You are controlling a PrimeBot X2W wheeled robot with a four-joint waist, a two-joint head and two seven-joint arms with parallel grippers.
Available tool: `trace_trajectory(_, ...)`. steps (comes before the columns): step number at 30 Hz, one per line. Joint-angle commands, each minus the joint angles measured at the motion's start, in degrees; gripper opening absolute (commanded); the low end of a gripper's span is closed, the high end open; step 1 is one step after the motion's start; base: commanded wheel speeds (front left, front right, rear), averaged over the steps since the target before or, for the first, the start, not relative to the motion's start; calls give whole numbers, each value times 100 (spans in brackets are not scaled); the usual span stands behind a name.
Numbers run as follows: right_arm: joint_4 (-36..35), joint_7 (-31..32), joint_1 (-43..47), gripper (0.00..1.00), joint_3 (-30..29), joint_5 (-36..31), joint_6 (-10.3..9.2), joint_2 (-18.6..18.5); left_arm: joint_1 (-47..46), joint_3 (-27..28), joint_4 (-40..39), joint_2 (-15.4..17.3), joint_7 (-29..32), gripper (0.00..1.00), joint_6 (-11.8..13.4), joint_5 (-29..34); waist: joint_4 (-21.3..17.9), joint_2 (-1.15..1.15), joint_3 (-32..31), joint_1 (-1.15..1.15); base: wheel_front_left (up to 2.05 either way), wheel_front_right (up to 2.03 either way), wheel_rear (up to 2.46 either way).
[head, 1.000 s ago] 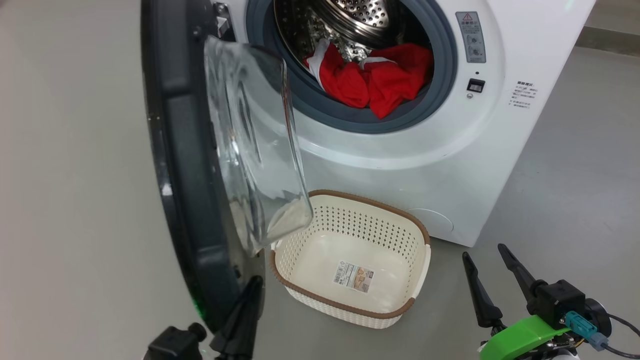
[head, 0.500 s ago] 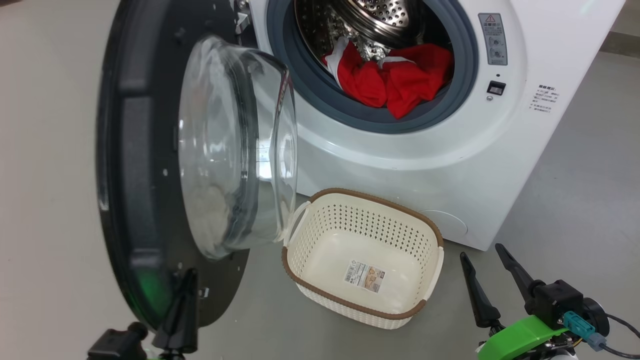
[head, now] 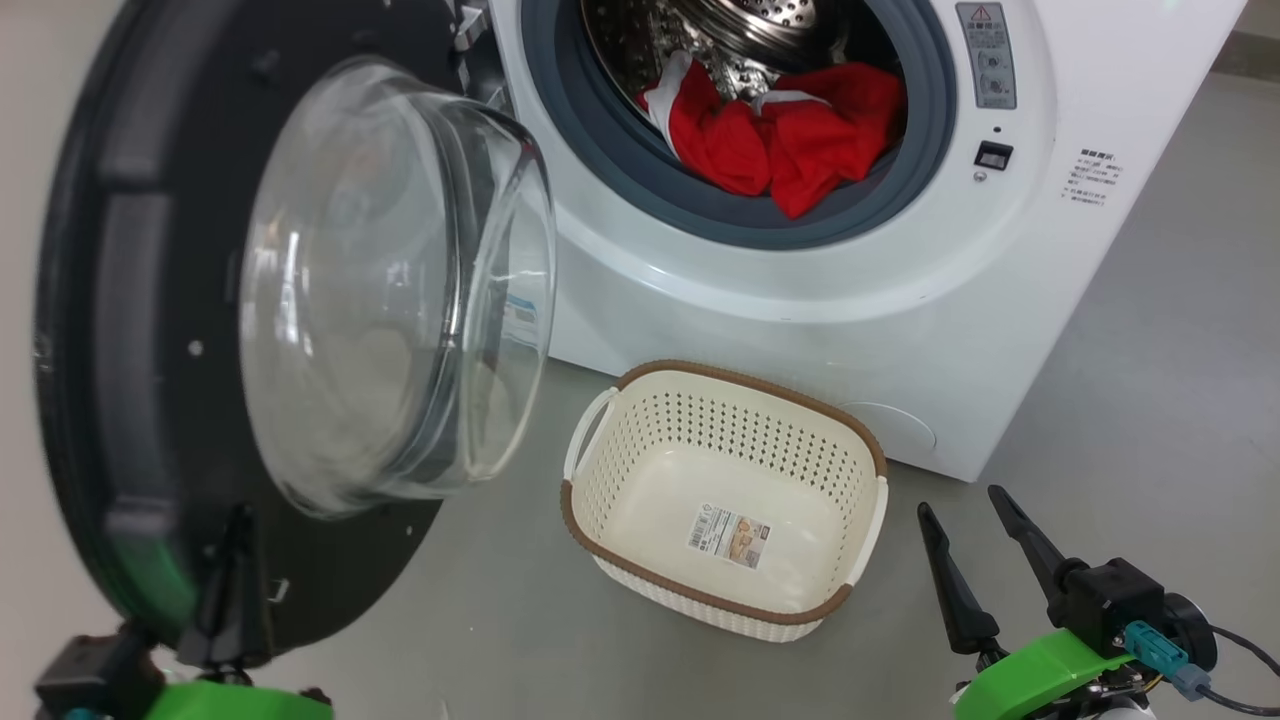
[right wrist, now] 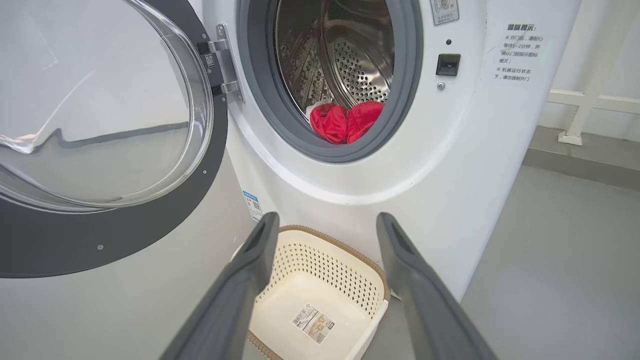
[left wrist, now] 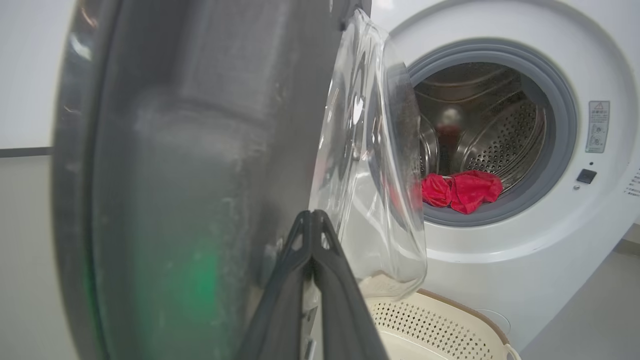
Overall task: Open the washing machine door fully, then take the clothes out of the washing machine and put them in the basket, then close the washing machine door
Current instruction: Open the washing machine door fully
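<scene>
Head view: door point(head: 100, 350) hangs wide at the left of frame, inner face and glass bowl point(head: 390, 290) toward the camera. Left pincer point(head: 237, 530) is closed with nothing between its fingers, tips against the door's lower inner face, lower left. Right pincer point(head: 962, 505) stands spread and empty at lower right, apart from everything. Clothes point(head: 780, 140) lie at the drum mouth, upper centre, draped onto the gasket point(head: 640, 170). Basket point(head: 720, 425) sits empty on the floor point(head: 1150, 350) just before the washer point(head: 800, 330), centre of frame. Risk, as judged: the push rests on closed tips against a smooth face, so they could slide off and leave the door short of full swing. A door left drifting could then swing back over the basket's left handle. Against a second ago: the door was then near edge-on and is now swung well wider, and the left pincer has gone left with it. The camera shifted too. Right pincer unchanged.
</scene>
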Motion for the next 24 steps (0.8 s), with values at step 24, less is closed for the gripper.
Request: trace_trajectory(24, -124, -54, -490, 100, 184, -141, 36, -82, -1359, 1877, 876, 725, -37, 0, -119, 415, -178, 0, 560, 0, 0, 0, 0)
